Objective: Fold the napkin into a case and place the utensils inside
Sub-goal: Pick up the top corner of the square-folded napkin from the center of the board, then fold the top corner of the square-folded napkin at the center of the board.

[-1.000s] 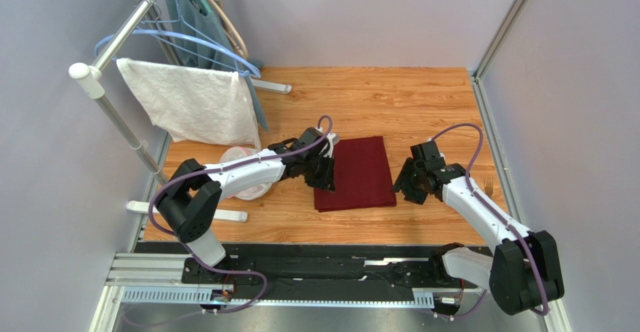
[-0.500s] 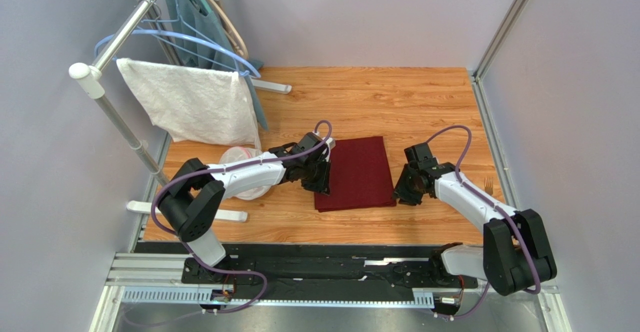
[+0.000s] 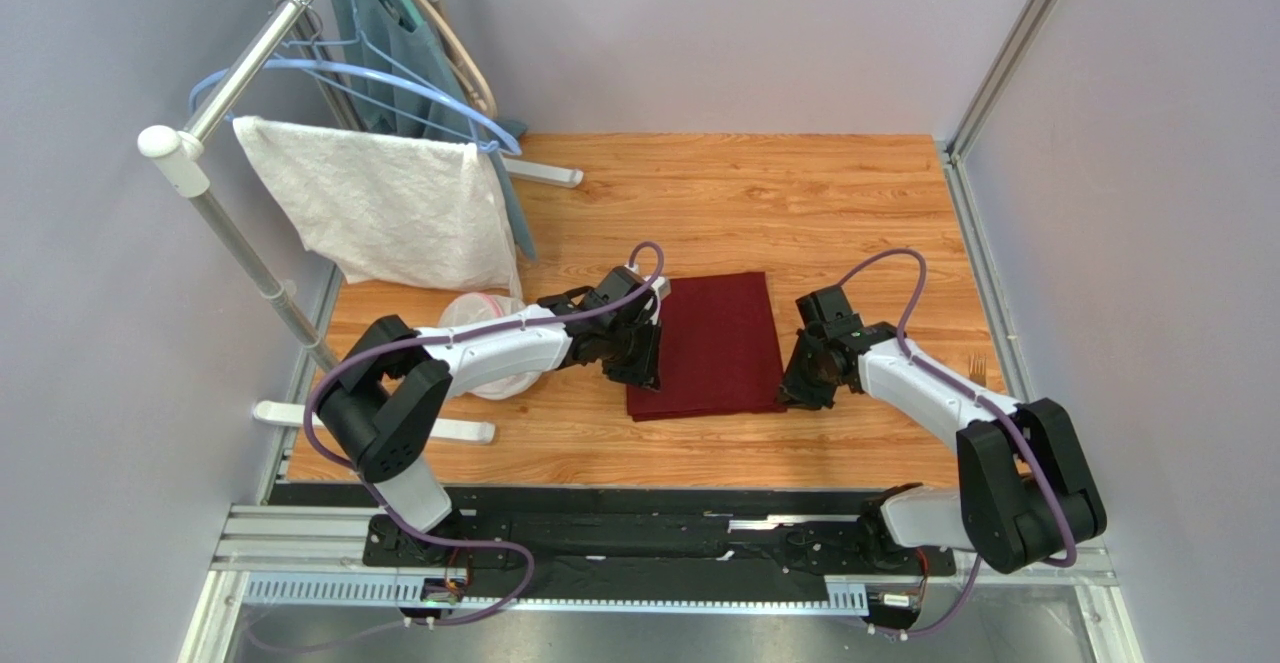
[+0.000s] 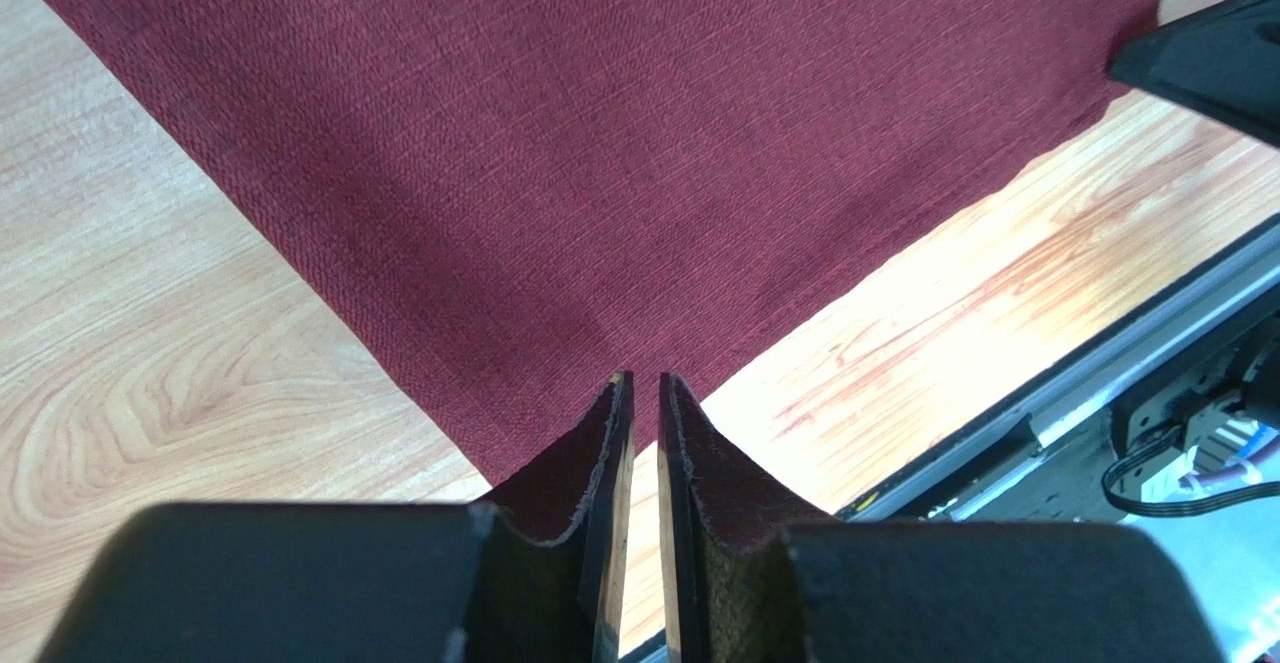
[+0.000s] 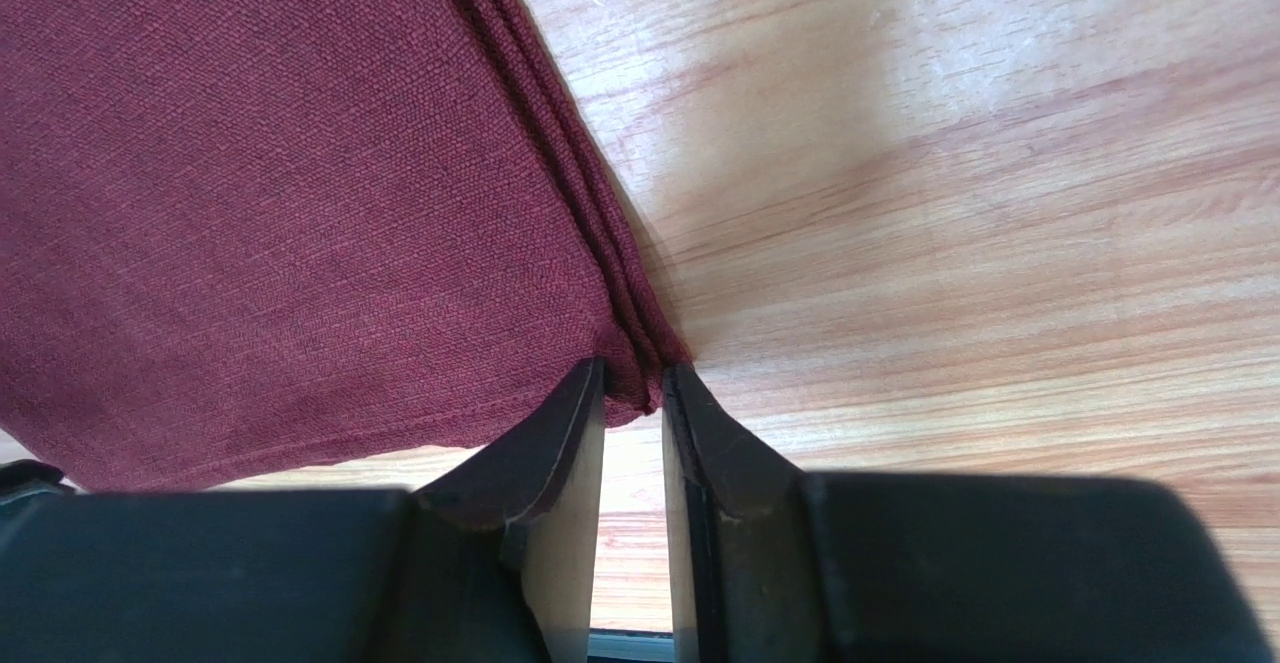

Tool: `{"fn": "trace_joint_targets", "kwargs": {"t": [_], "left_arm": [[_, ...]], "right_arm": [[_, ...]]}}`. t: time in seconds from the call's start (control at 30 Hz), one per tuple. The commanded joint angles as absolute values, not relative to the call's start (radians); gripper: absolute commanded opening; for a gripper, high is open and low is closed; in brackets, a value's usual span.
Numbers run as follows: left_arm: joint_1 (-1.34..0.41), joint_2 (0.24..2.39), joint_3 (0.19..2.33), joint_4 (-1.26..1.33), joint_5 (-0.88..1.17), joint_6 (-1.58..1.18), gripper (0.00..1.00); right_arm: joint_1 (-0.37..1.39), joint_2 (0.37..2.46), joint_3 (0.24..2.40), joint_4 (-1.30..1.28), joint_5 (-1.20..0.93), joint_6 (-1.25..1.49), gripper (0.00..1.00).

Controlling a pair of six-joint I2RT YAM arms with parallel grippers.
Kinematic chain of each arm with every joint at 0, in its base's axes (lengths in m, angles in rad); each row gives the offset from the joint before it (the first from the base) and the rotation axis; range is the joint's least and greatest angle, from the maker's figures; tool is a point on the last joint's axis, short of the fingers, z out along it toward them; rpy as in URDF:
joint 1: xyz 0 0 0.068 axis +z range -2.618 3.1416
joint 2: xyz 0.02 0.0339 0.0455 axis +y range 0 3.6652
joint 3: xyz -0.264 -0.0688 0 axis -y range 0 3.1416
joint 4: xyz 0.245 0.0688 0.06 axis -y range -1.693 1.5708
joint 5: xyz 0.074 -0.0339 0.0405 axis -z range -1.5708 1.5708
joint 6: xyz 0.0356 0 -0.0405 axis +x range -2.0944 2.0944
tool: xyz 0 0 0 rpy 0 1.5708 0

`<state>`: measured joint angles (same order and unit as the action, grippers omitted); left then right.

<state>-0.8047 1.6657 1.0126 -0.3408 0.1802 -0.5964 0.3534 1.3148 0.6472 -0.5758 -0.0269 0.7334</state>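
The maroon napkin (image 3: 718, 345) lies flat on the wooden table as a folded rectangle. It also shows in the left wrist view (image 4: 601, 138) and the right wrist view (image 5: 286, 198). My left gripper (image 3: 643, 366) is at its near left corner, jaws almost closed, tips on the cloth's near edge (image 4: 642, 381). My right gripper (image 3: 792, 390) is at the near right corner, jaws nearly closed with the layered corner pinched between the tips (image 5: 634, 381). A small tan and silver utensil (image 3: 983, 374) lies by the table's right edge, partly hidden by the right arm's cable.
A white textured towel (image 3: 383, 210) hangs on a rack (image 3: 226, 93) at the back left, with blue hangers (image 3: 376, 81). A pale round container (image 3: 484, 321) sits under the left arm. A black rail (image 3: 646, 521) runs along the near table edge.
My right gripper has moved left to the napkin's near right corner and closed on it. My left gripper has stayed at the near left corner.
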Motion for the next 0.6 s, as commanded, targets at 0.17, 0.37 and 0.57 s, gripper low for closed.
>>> {"fn": "trace_joint_targets", "kwargs": {"t": [0.17,0.37,0.57], "left_arm": [[-0.811,1.666,1.002,-0.324,0.166,-0.581,0.20],[-0.811,1.667,1.008,-0.331,0.154,-0.581,0.20],[-0.811,1.709,1.035,-0.380,0.113,-0.565,0.20]], "right_arm": [[0.367,1.289,0.713,-0.595,-0.002,0.718,0.17],[0.368,1.289,0.726,-0.610,-0.006,0.713,0.06],[0.368,1.236,0.719,-0.650,-0.002,0.718,0.00]]}}
